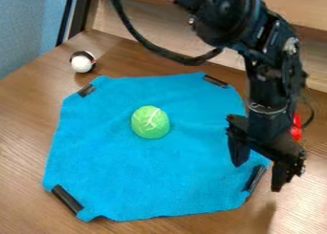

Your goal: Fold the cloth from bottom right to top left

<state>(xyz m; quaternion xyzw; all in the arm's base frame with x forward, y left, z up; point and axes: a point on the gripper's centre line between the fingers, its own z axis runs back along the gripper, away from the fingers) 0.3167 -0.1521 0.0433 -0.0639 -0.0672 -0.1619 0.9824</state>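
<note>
The cloth (102, 156) is spread flat on the table (26, 104), with its corners cut off by short slanted edges. At each of these a black strip is found: top left (86, 90), top right (216, 81), bottom left (66, 198) and bottom right (255, 178). Whether the cloth is pinned by them or merely edged cannot be told.

The gripper (257, 176) is held over the cloth's bottom right corner, pointed downward, with its two fingers parted and the hand open. The bottom right strip is seen between the fingertips; whether it or the cloth is touched by them cannot be made out. The right side of the cloth is partly hidden by the arm (271, 80), which is brought in from the top edge, with a black cable (147, 43) looped beside it.

The diagonal between the bottom right and top left corners is obstructed by a green ball (150, 122), rested on the cloth a little above its middle and marked with pale, vein-like lines. Off the cloth, near its top left corner, a white and black ball (82, 62) is set on the table. Something red (296, 128) is partly covered by the gripper, to the right of the cloth. The table is backed by a wooden board (156, 25).
</note>
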